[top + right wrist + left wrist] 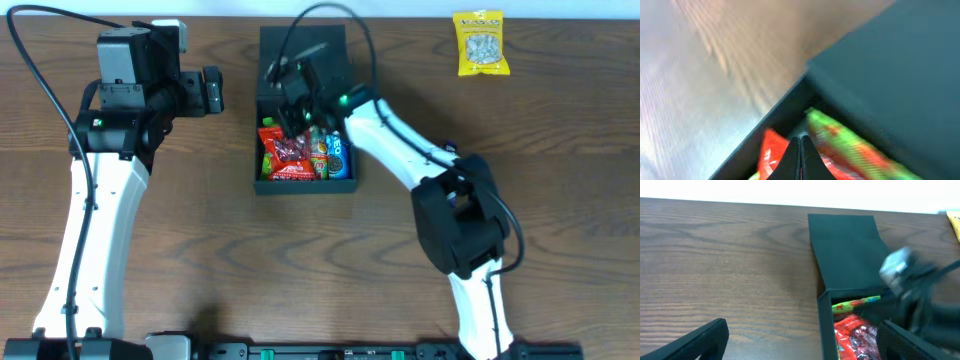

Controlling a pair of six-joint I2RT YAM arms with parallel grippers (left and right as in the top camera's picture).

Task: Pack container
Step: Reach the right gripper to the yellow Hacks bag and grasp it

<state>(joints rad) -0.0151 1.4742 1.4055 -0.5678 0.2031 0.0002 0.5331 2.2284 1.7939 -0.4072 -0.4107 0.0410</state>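
the matte black, shallow cardboard box [304, 186] sits on the wooden bench [200, 250], flap lid open for loading; the right jaws, pinched shut on nothing visible, hover over its colourful snack packets [290, 155], probably tucking them down, while the left jaws wait wide beside it.

We see white links and black joint housings on the left arm [95, 215] and right arm [395, 135], black cables [30, 60], small green lights [343, 99], and tapered black fingers on the right gripper [800, 145].
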